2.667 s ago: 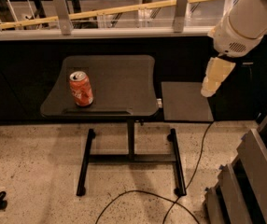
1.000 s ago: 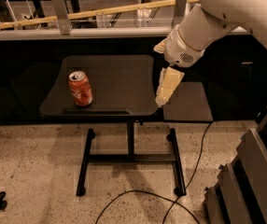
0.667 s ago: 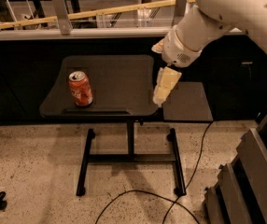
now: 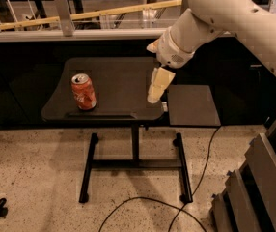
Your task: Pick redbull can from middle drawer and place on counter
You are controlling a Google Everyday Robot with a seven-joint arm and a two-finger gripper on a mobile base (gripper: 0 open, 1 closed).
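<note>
The redbull can (image 4: 83,92), red-orange with white script and a silver top, stands upright on the left part of the black table (image 4: 118,81). My gripper (image 4: 155,91) hangs from the white arm (image 4: 225,13) over the table's right part, pointing down. It is well to the right of the can and apart from it. It holds nothing that I can see.
A smaller black side shelf (image 4: 192,105) sits to the right of the table. A black cable (image 4: 186,187) runs across the speckled floor under the table legs. Grey slatted steps (image 4: 263,182) stand at the lower right. A railing (image 4: 61,13) runs behind.
My arm has swung left, from above the side shelf to over the table's right part, closer to the can. The can has not moved.
</note>
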